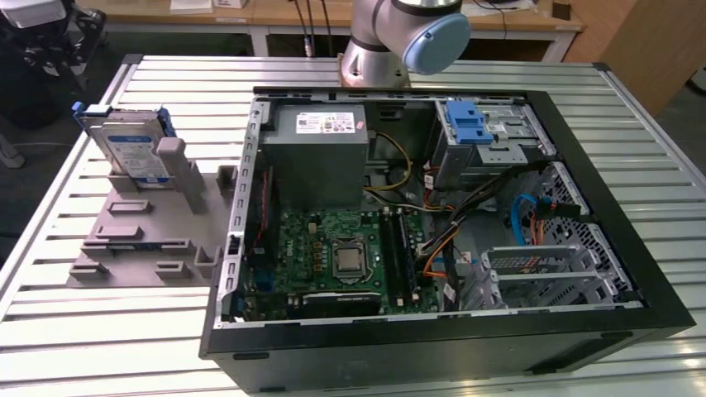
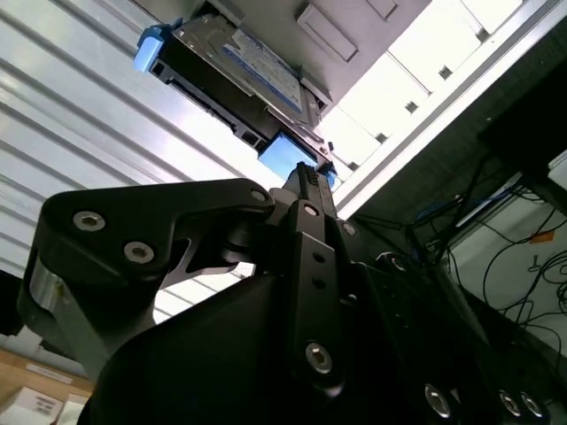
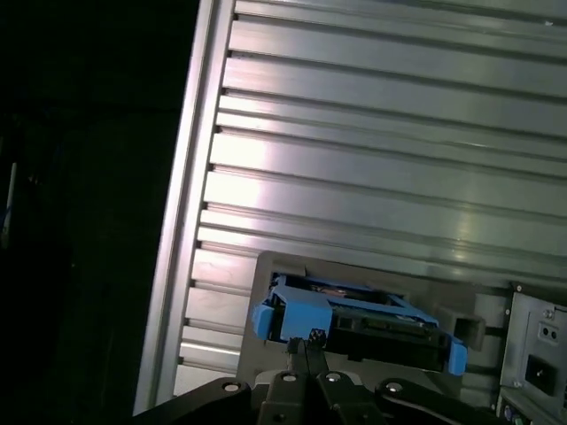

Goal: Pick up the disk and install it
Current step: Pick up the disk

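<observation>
Disk (image 1: 131,149) stands on edge in a grey holder (image 1: 144,236) on the worktop (image 1: 99,331), blue bracket around it and label face showing. It sits at the far end of the holder, on the exterior view's left of the open computer case (image 1: 441,351), outside the case. One of the holder's upright posts stands just in front of it.

Both wrist views look at the disk (image 2: 244,71) (image 3: 354,323) edge-on, with the blue bracket corners visible.

Gripper (image 2: 307,174) (image 3: 306,339): fingers closed together, nothing between them. In both wrist views the tips line up with the bracket's edge. Can't tell contact from those angles.

Arm (image 1: 386,41): its base sits at the far side of the worktop, behind the case, with the blue joint cap showing.

Case lies on its side, open side up. Inside:
- grey power supply box (image 1: 314,157) with a white sticker, at the far left in the exterior view
- green motherboard (image 1: 331,256) in front of it
- metal drive cage with a blue ribbed latch (image 1: 472,124) at the far right
- loose cables running between them

Worktop is ribbed aluminium slats.
</observation>
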Action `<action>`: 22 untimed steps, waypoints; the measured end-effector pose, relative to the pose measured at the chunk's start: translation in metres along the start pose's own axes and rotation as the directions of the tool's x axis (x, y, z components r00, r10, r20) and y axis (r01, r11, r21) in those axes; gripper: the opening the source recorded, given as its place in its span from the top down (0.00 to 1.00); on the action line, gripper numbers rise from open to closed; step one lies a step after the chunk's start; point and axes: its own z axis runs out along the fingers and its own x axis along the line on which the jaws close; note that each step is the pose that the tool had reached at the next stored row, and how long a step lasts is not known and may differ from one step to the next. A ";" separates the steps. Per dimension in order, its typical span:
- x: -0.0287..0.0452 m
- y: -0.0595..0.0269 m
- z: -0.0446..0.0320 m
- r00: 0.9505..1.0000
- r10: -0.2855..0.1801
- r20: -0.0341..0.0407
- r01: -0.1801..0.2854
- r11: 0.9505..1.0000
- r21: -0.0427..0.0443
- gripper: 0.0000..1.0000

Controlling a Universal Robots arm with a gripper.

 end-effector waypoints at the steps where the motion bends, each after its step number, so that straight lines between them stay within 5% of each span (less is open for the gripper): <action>1: 0.0001 0.0000 0.0000 1.000 -0.011 -0.001 0.011 1.000 0.000 0.89; 7: 0.0007 0.0000 0.0002 0.999 -0.053 0.001 0.052 0.999 0.011 0.89; 13: 0.0007 -0.0001 0.0018 0.991 -0.131 0.022 0.131 0.991 0.019 0.89; 18: 0.0007 -0.0001 0.0033 0.977 -0.212 0.023 0.211 0.977 0.022 0.89; 22: 0.0006 -0.0001 0.0044 0.960 -0.280 0.022 0.279 0.960 0.025 0.89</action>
